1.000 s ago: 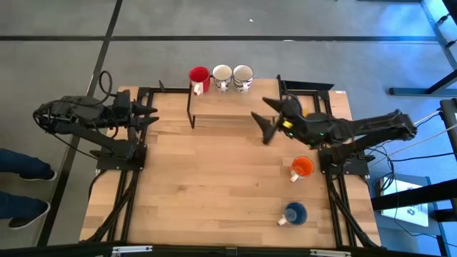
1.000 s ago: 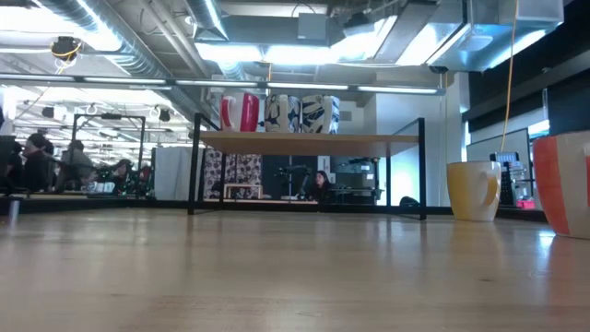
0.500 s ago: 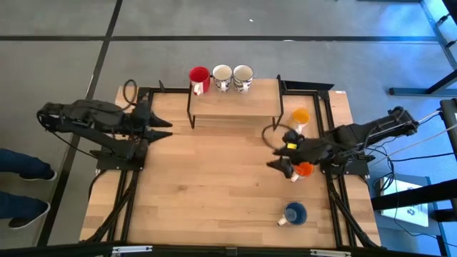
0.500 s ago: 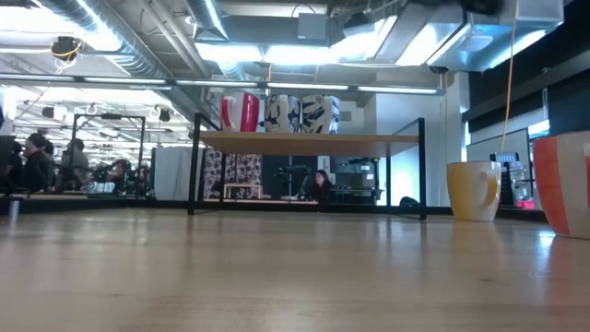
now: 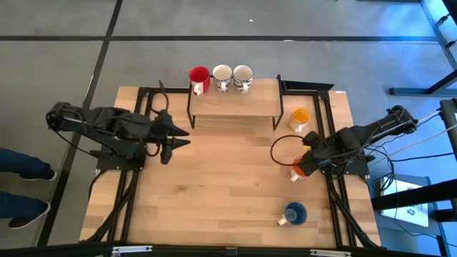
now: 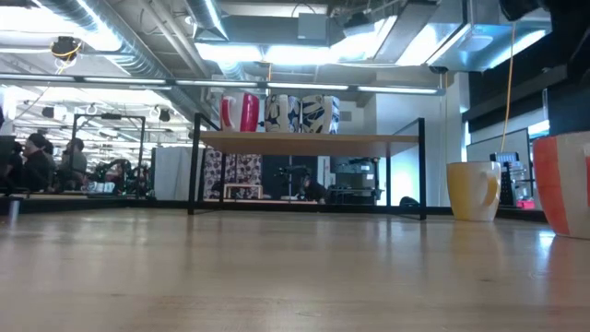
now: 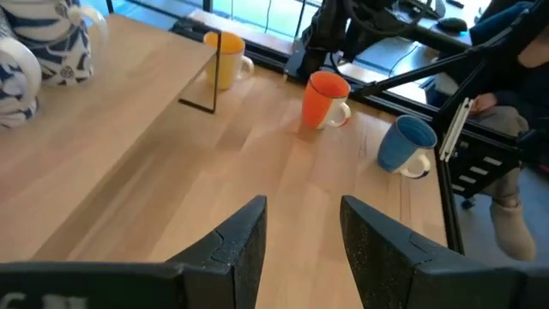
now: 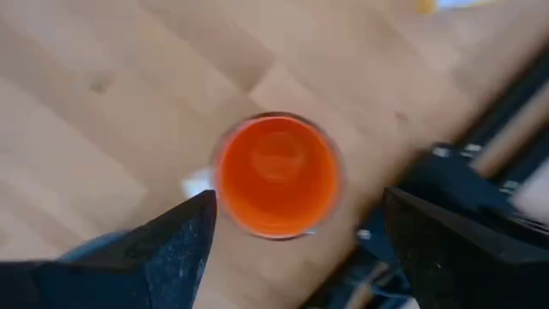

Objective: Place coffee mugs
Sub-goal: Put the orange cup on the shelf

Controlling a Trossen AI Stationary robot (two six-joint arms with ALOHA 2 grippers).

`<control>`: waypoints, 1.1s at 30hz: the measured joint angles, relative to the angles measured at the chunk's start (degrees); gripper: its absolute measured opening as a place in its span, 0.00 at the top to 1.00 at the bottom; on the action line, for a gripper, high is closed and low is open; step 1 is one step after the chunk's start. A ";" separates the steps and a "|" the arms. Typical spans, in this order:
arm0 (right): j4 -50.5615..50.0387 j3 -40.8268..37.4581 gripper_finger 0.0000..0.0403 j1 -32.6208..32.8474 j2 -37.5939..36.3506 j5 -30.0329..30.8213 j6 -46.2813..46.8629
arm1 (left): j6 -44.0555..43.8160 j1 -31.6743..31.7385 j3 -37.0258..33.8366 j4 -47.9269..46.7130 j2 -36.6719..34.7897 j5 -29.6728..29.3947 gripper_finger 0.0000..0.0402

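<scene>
A red mug and two white patterned mugs stand on their bases on the shelf. Three more stand on the table at the right: a yellow-orange mug, an orange-red mug and a blue mug. My right gripper hangs open above the orange-red mug, pointing down, with one finger on either side of it and touching nothing. My left gripper is open over the table's left middle and holds nothing.
The shelf is a wooden board on black legs at the table's far edge. Bare wood lies between the two arms and along the near edge. Black frame rails run down both sides of the table. A person's legs show left of the table.
My right gripper has swung from beside the shelf toward the near right and sunk. It has tipped from about level to pointing down over the orange-red mug. My left gripper has moved toward the table's middle. No mug has moved.
</scene>
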 joint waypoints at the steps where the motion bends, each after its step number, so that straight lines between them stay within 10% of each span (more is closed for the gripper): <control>1: -1.23 -0.02 0.21 0.00 0.00 0.29 0.12 | -0.12 0.00 0.00 0.05 0.42 0.20 0.64; 18: 10.47 -19.40 0.24 -0.05 -8.92 -1.17 3.81 | -2.97 -1.63 0.00 0.46 2.74 -0.29 0.64; 33: 15.49 -24.26 0.69 -0.07 -8.83 -1.44 6.35 | -2.67 -1.68 0.00 0.32 2.73 -0.23 0.64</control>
